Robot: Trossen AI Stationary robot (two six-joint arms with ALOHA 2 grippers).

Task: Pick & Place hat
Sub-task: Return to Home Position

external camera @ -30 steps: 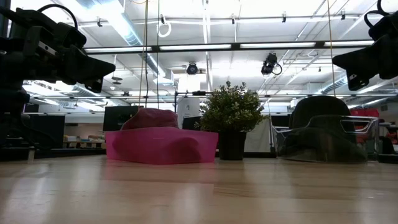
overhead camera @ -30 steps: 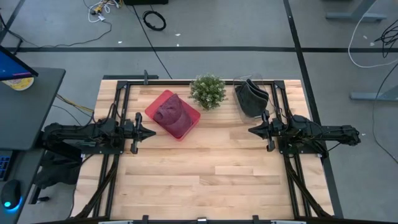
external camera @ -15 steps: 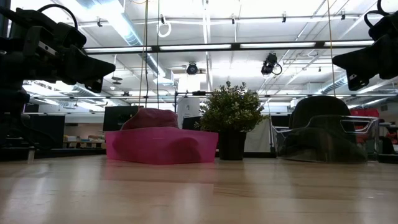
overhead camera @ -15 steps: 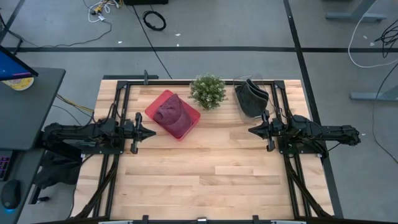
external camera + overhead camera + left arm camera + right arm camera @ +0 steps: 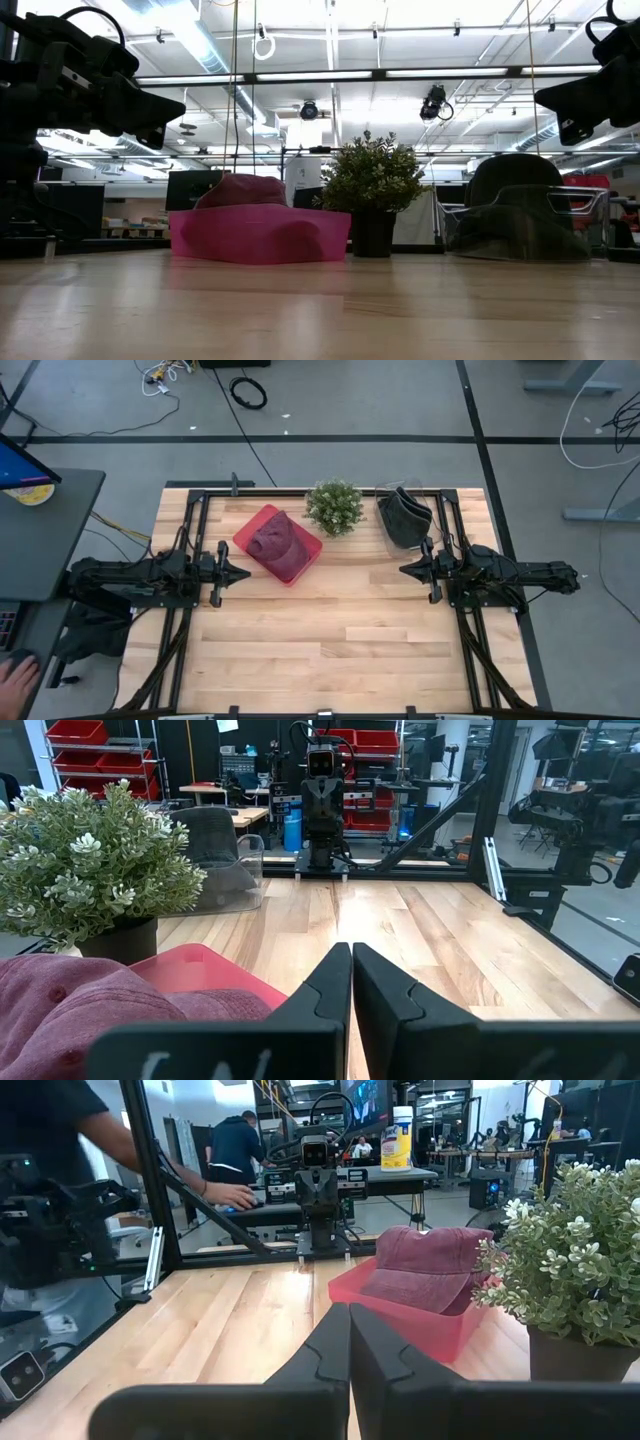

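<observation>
Left gripper (image 5: 243,572) at the table's left side, fingers pressed together with no gap visible in its wrist view (image 5: 351,948), nothing between them. Right gripper (image 5: 404,570) opposite, at the right side, closed the same way (image 5: 349,1308) and empty, pointed inward across the boards.

Just beyond the left fingertips, the red bin (image 5: 247,526) with the red cap (image 5: 275,544) heaped in it, crown above the rim. Near the right arm, toward the far edge, the transparent bin (image 5: 570,215) with black caps (image 5: 405,520) inside; how many, hard to tell. Between the two bins, a small potted plant (image 5: 334,507). No cap loose on the boards.

Probably light and soft to handle: limp cloth crown, likely to fold under a pinch, stiffer at the brim. Brim edge or a gathered fold of the crown judged the better hold. Neither fragile nor slippery, by the look.

Underneath, a pale wooden table (image 5: 330,650) of joined planks inside a black frame (image 5: 190,510). Around it, grey floor with cables (image 5: 248,392), a desk (image 5: 50,510) at the left, a person's hand (image 5: 15,678) below it. Beyond the table in the right wrist view, a person (image 5: 60,1120) leaning at a bench.
</observation>
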